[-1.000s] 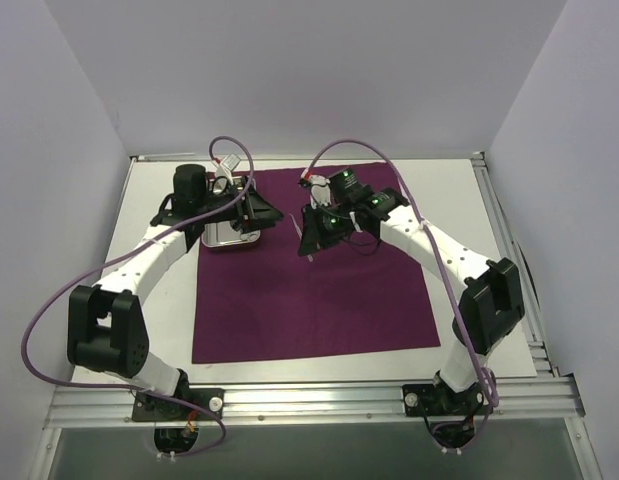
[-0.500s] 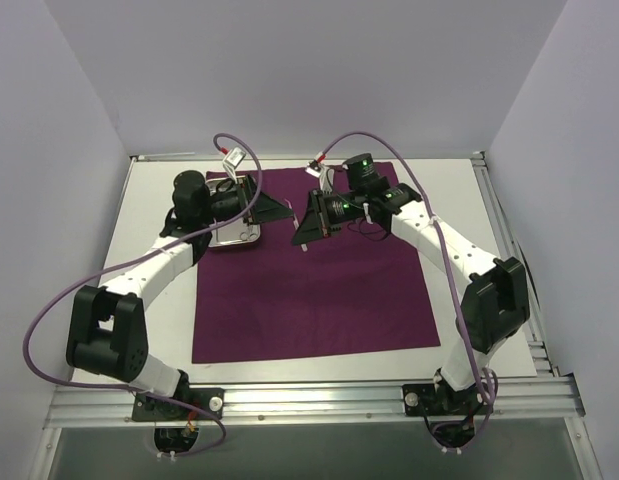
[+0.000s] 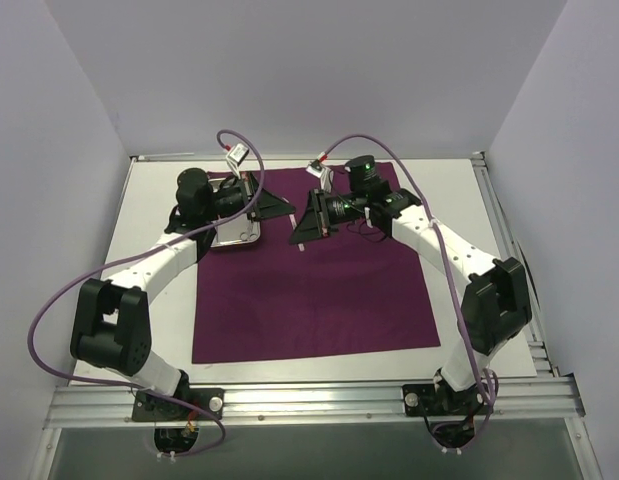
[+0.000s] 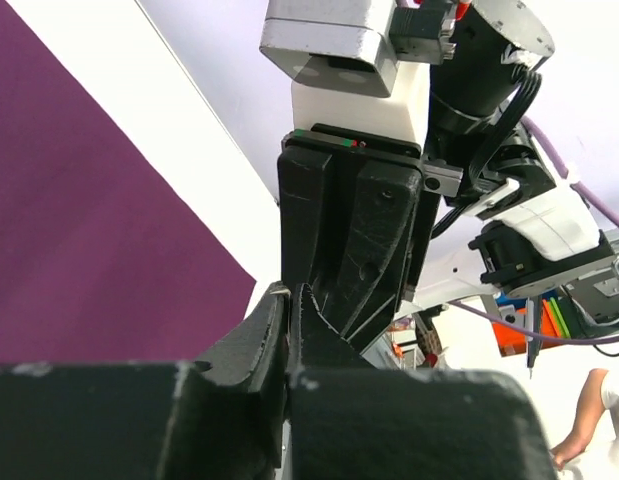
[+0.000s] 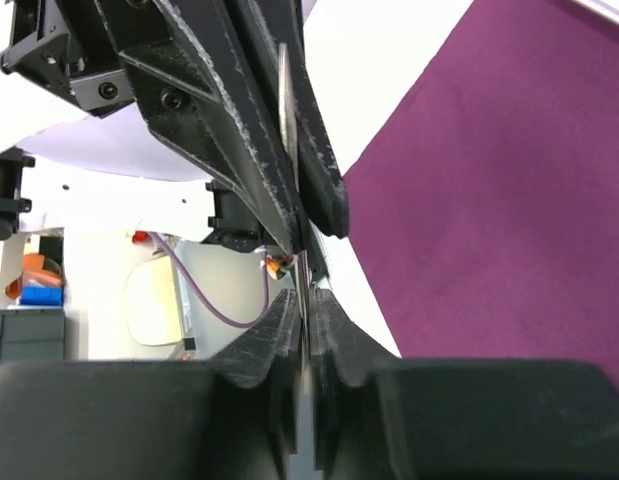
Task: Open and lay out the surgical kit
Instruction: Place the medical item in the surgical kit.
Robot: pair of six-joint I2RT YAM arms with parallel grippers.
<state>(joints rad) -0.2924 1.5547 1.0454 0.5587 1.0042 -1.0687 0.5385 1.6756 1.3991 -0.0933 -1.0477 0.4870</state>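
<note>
The purple cloth wrap (image 3: 309,290) lies spread flat on the table. The small steel tray (image 3: 234,235) sits at its back left corner, beneath my left arm. My two grippers meet tip to tip above the cloth's back half. The left gripper (image 3: 292,213) is shut on a thin silver instrument, apparently tweezers (image 5: 305,275). That strip also runs down between the fingers of my right gripper (image 5: 306,295), which stand slightly open, with a narrow gap on each side of it. In the left wrist view the left gripper (image 4: 289,292) shows closed jaws. The scissors' ring handles show in the tray.
White table (image 3: 159,300) shows on both sides of the cloth, with a metal rail (image 3: 309,398) along the near edge. Purple cables (image 3: 59,310) loop off both arms. Walls close in the left, right and back.
The left gripper was open and has closed on the tweezers. The right gripper, shut on them before, has loosened. Both grippers have shifted slightly toward the back.
</note>
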